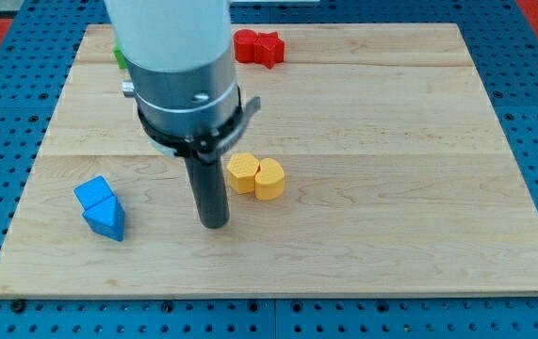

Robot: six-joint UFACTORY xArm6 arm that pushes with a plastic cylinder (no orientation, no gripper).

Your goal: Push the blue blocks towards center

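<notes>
- Left of my tip (214,224), well apart, two blue blocks (100,208) touch each other.
- Just upper-right of it sit two yellow blocks (256,176).
- The rod's end touches no block, holding nothing.
- Far above, beyond the arm, lie red blocks (257,46).

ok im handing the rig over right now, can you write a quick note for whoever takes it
Tool: no gripper on this arm, just the rod. My tip is down on the board, near the view's bottom centre, apart from every block.

Blue blocks: two pieces, touching, near the view's bottom-left, to the left of my tip with bare board between.

Others: two yellow blocks touching each other just up and right of my tip; red blocks at the view's top; a green block mostly hidden behind the arm at top left.

Done: nothing visible yet; the blue blocks sit away from centre.

Left: get to their left side and push them rightward, probably avoiding the yellow pair.
</notes>
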